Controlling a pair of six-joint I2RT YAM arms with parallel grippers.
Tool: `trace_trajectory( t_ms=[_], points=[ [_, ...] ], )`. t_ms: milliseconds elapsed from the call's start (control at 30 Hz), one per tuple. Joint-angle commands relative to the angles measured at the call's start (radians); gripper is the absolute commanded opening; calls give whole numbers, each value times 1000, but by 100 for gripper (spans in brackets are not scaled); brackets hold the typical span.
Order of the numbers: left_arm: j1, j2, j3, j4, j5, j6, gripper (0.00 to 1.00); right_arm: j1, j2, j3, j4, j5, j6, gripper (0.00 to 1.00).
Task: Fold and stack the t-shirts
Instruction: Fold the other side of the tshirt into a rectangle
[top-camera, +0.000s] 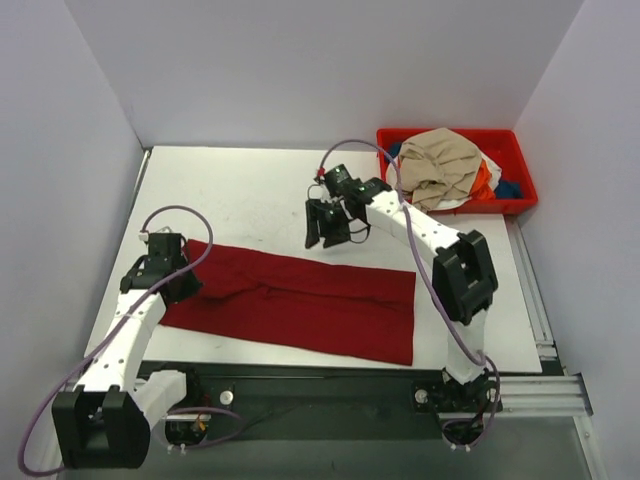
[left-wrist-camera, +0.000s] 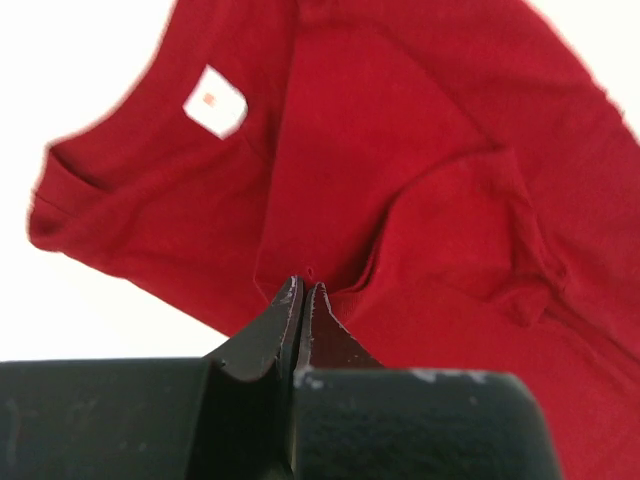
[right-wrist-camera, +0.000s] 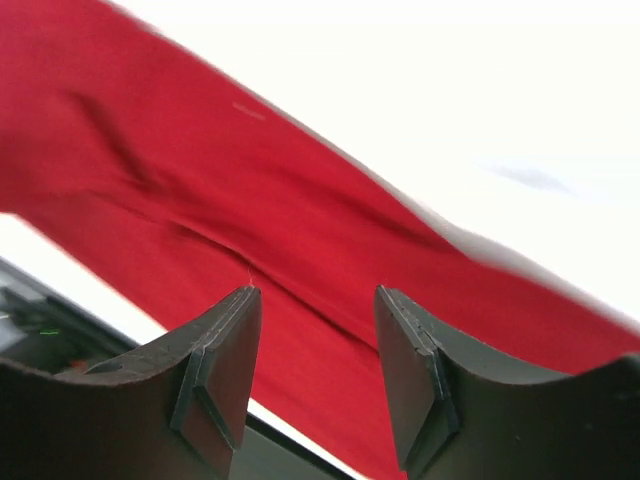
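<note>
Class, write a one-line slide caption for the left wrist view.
Shut left gripper, tips at a fold of the dark red t-shirt, white neck label showing.

High rear overview, close wrist views sharing t-shirt (top-camera: 300, 300)

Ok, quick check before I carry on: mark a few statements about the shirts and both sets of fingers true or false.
1. The dark red t-shirt lies on the table as a long strip. True.
2. The right fingers are clamped on that shirt. False: they stand apart with nothing between them.
3. The left fingers are shut, at the shirt's left end. True.
4. The tan t-shirt lies flat on the table. False: it sits bunched on top of the pile in the red bin.
5. The white neck label shows in the left wrist view. True.
</note>
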Motion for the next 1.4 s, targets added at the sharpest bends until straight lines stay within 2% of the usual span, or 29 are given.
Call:
trace_trajectory(
  t_ms=[0, 167, 433, 667, 1100, 1233, 1367],
  points=[
    [-15, 43, 17, -68, 49, -82, 2, 50, 108, 143, 64, -153, 57, 49],
    [-16, 75, 26, -97, 34, -104, 2, 124, 309, 337, 168, -269, 155, 49],
    [-12, 109, 37, -121, 42, -111, 2, 199, 469, 439, 406, -376, 277, 49],
    [-7, 126, 38, -119, 56, -104, 2, 232, 567, 496, 431, -362, 255, 47],
    [-6, 124, 40, -119, 54, -102, 2, 252, 623, 544, 418, -327, 185, 45],
    [-6, 126, 37, -119, 50, -102, 2, 255, 621, 547, 418, -339, 183, 37],
    [0, 130, 37, -117, 51, -102, 2, 256, 617, 547, 418, -362, 177, 35]
  ],
)
